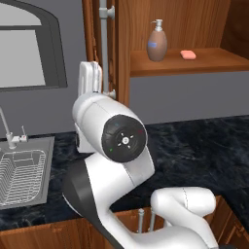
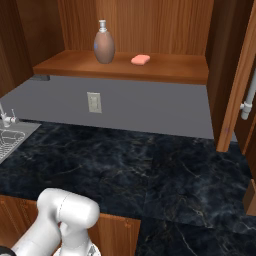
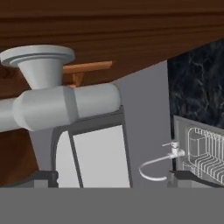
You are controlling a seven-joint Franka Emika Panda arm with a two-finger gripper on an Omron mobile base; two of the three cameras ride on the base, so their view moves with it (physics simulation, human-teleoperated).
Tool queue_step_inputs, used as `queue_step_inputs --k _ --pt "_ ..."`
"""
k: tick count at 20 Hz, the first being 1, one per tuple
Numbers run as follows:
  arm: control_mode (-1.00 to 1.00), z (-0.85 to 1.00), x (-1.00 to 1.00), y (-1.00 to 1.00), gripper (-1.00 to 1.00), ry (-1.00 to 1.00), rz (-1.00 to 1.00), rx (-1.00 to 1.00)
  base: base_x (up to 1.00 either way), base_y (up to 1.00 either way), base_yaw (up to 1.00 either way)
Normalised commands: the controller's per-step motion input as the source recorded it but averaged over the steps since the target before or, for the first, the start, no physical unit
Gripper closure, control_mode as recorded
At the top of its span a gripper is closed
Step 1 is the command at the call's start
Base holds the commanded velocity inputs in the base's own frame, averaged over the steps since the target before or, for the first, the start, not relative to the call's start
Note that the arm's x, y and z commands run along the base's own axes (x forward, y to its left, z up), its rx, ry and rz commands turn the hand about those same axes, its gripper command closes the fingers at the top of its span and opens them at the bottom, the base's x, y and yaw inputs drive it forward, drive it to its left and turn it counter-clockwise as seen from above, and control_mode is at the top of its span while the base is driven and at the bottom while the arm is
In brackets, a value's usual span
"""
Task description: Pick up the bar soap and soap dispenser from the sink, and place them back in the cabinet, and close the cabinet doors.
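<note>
The soap dispenser [image 1: 157,41] stands upright on the inner shelf [image 1: 204,63] of the cabinet [image 2: 150,20], and the bar soap [image 1: 187,54] lies flat on the same shelf, just beside it to the right but apart from it. Both are set back from the front edge of the shelf, and bare wood is free on the right of the soap.

The cabinet doors [image 1: 121,48] are open. In the left base view the left door stands edge-on at the shelf's left end, with its long silver handle [image 1: 104,44] in front of it. In the right base view the right door [image 2: 240,85] also stands open at the right edge.

The gripper [image 3: 113,181] is up at the left door's handle. In the hand view the grey bar [image 3: 61,105] and its round mount cross just above the finger tips [image 3: 43,178], which stand wide apart and hold nothing.

The black marble counter [image 2: 150,160] lies under the shelf, and the sink [image 1: 22,175] with its wire rack is at the left.
</note>
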Motion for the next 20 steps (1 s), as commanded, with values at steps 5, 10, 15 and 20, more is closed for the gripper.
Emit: queue_step_inputs --k 5,10,15,20 --pt "-1.0 -0.01 0.09 0.03 -1.0 0.0 -0.12 0.05 0.0 0.0 0.0" --pt "-1.0 0.0 0.01 0.0 -1.0 0.0 -0.1 0.07 0.0 0.0 0.0" --pt "-1.0 0.03 -0.05 -0.02 -1.0 0.0 -0.1 0.07 0.0 0.0 0.0" --pt "-1.0 0.04 -0.25 -0.04 -1.0 0.0 -0.11 0.09 0.0 0.0 0.0"
